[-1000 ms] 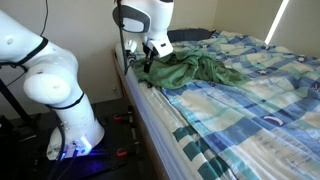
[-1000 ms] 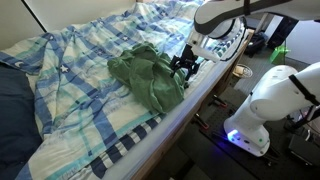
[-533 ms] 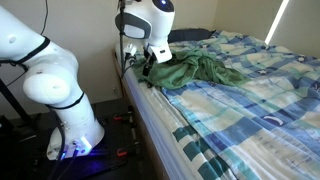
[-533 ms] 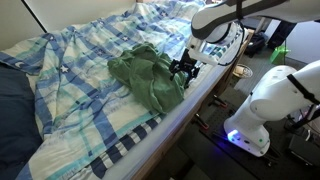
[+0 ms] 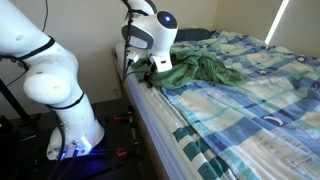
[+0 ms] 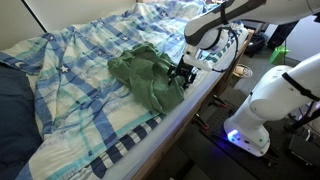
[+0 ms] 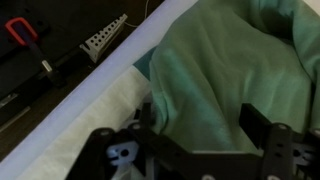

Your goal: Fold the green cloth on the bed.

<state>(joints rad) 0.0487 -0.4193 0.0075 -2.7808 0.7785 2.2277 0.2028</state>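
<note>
Nearest, in the wrist view, the fingers [image 7: 275,148] stand spread apart, released, straddling the near edge of the green cloth [image 7: 230,70] without clamping it. In both exterior views the cloth lies in a rumpled heap by the edge of a bed under a checked cover. No fold looks made yet; grasping, lifting and folding over all seem left. Farther back lies a dark pillow [image 6: 15,115]

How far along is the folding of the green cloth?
Done: nothing; the green cloth lies in a rumpled heap near the edge of the bed. In hand: the gripper sits at the cloth's edge, jaws open astride the fabric, not closed on it. Left: grasp an edge, carry it over, flatten.
</note>
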